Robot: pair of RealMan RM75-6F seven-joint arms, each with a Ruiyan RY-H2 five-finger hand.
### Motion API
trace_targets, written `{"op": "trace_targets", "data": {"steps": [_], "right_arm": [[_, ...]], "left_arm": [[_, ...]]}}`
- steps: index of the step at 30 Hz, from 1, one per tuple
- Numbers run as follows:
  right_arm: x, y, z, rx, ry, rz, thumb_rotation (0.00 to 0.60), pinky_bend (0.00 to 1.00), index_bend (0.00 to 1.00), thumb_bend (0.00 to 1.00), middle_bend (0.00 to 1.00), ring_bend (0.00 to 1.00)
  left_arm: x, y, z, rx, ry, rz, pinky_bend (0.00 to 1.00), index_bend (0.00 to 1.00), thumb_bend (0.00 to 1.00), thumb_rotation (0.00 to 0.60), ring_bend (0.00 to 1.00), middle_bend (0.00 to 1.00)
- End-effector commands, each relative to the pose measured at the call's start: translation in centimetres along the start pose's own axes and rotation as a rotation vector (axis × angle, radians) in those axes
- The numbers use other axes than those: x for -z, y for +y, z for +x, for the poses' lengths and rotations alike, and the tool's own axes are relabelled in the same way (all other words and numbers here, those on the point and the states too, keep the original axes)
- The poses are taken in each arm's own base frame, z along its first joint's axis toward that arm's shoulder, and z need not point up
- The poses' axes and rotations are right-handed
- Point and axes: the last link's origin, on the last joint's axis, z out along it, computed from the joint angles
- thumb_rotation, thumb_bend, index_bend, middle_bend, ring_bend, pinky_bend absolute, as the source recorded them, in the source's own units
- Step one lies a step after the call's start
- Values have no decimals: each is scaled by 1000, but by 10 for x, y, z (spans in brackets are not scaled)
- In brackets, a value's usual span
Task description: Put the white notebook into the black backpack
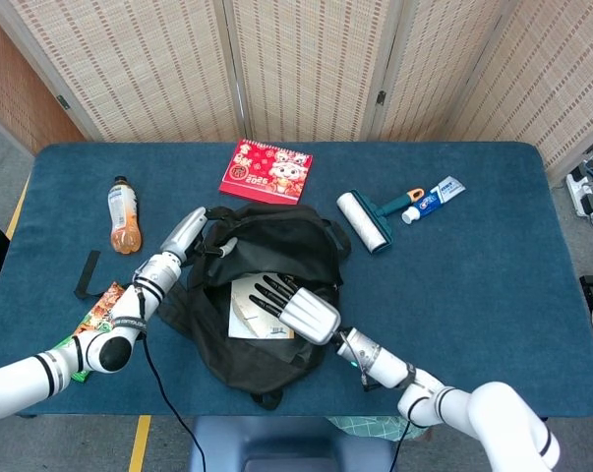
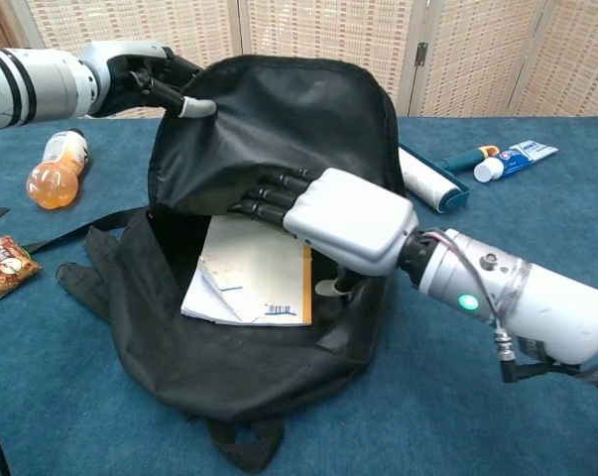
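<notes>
The black backpack (image 2: 269, 139) lies open on the blue desk (image 1: 473, 285), and the white notebook (image 2: 254, 283) rests flat inside its mouth, partly under the raised flap. The left hand (image 2: 145, 79) pinches the flap's upper edge, fingers clamped on the fabric, holding it up. The right hand (image 2: 343, 218) hovers just above the notebook with its dark fingers (image 2: 269, 193) stretched out and apart, holding nothing. Beyond the backpack lies a red calendar (image 1: 266, 170); left of the backpack an orange drink bottle (image 1: 124, 214); right of it a lint roller (image 1: 365, 218).
</notes>
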Motion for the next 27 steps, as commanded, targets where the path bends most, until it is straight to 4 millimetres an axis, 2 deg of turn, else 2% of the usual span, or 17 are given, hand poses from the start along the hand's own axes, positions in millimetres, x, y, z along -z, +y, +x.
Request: {"op": "trace_targets", "data": {"steps": [1, 7, 12, 14, 17, 21, 27], "right_arm": [[54, 17, 33, -21, 31, -7, 600, 106, 0, 0, 137, 94], [109, 36, 64, -49, 54, -72, 600, 106, 0, 0, 146, 99], [143, 50, 81, -55, 68, -134, 600, 106, 0, 0, 152, 106], [153, 54, 86, -52, 79, -161, 600, 106, 0, 0, 155, 106], [164, 61, 92, -66, 92, -205, 600, 106, 0, 0, 155, 106], [173, 73, 93, -71, 83, -262, 600, 106, 0, 0, 155, 106], [181, 87, 87, -138, 26, -335, 600, 106, 0, 12, 159, 100]], "left_arm": [[8, -4, -3, -63, -25, -4, 166, 560, 480, 600, 262, 308], [26, -12, -8, -192, -96, -2, 152, 516, 458, 600, 227, 270], [49, -17, -14, -272, -207, 19, 132, 385, 336, 600, 187, 207], [56, -18, -13, -285, -225, 22, 127, 296, 275, 600, 171, 179], [69, -18, -8, -290, -216, 14, 126, 225, 230, 600, 161, 163], [88, -20, 4, -283, -179, 3, 123, 199, 210, 600, 155, 157], [106, -43, 23, -295, -37, 21, 123, 204, 209, 600, 160, 157]]}}
